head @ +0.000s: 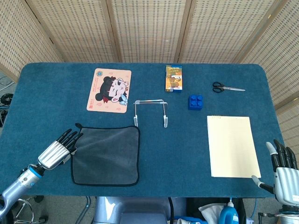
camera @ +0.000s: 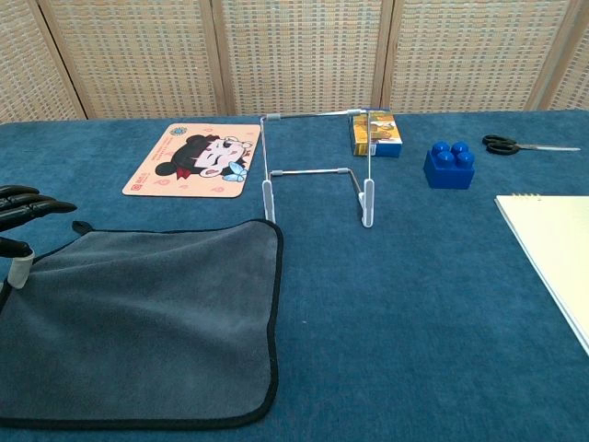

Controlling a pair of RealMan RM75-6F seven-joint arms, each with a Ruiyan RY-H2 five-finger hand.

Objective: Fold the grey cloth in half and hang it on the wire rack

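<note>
The grey cloth [head: 106,155] [camera: 138,322] lies flat and unfolded near the table's front left edge, to the left of and nearer than the wire rack [head: 149,111] [camera: 317,170]. The rack stands upright with nothing on it. My left hand [head: 58,150] [camera: 23,216] is at the cloth's left edge. Its thumb is under the hem and its fingers reach over the far-left corner, pinching it. My right hand [head: 282,170] hangs off the table's front right corner, fingers spread, holding nothing.
A cartoon mouse pad [head: 109,89] lies at the back left. A yellow box [head: 174,78], a blue brick [head: 195,101] and scissors [head: 227,87] sit behind and right of the rack. A pale notepad [head: 232,145] lies at the right.
</note>
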